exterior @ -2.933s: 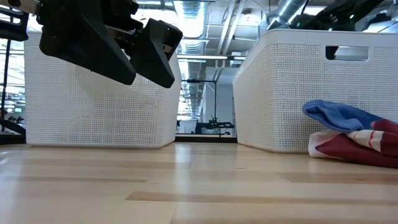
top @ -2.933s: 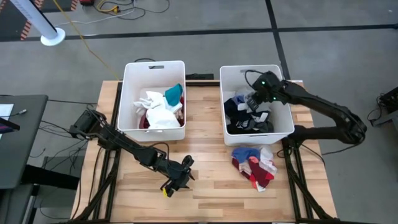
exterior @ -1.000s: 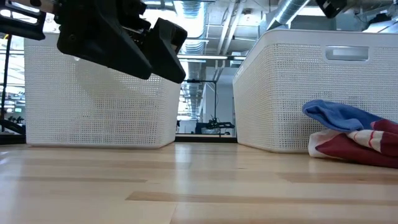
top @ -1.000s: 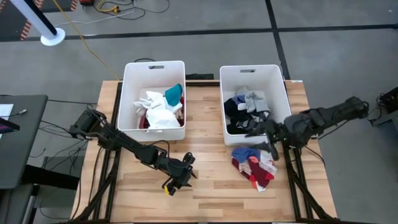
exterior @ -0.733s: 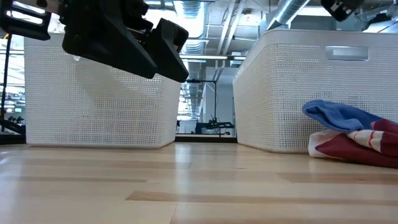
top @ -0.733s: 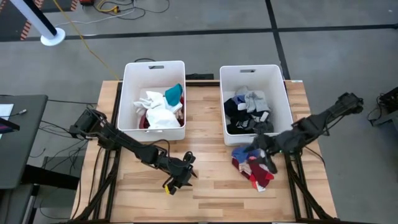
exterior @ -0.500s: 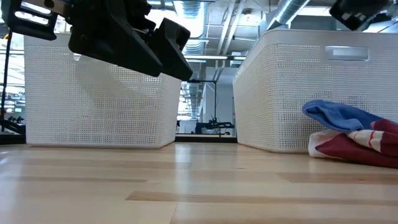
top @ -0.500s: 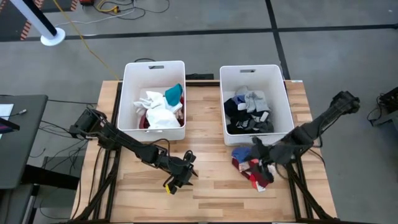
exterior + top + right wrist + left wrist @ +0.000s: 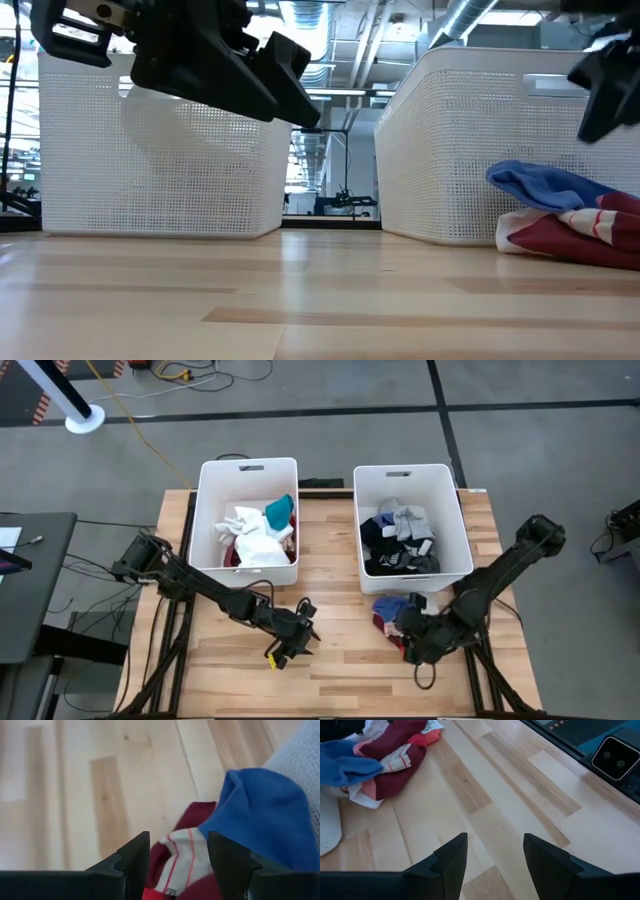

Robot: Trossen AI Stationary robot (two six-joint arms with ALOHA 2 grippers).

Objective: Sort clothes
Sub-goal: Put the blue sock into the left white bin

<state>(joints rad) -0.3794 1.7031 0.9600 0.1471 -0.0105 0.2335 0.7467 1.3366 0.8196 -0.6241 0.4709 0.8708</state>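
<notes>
Two white bins stand at the back of our table: the left bin [image 9: 248,468] holds white, teal and maroon pieces, the right bin [image 9: 402,472] holds dark, grey and white ones. One small heap of clothes [image 9: 392,614] is left unsorted on the wood, just in front of the right bin; in our low view it shows as a blue piece [image 9: 545,186] lying over a maroon piece with stripes [image 9: 580,235].

We judge the step in hand to be the next pick from that heap. Our right gripper [image 9: 418,643] hangs directly over it, and its wrist view shows both fingers [image 9: 134,859] spread apart with nothing between them, the blue and maroon cloth [image 9: 262,817] right ahead. Our left gripper [image 9: 290,643] waits above bare wood at the front of the table, well apart from the heap, its fingers [image 9: 451,862] likewise parted and empty.

Next we would need to lower the right gripper onto one piece, close on a fold of it alone, and lift it clear. Which piece lies nearest the fingertips we can't quite settle, since the arm covers part of the heap from above. Its colour would then decide the bin.
</notes>
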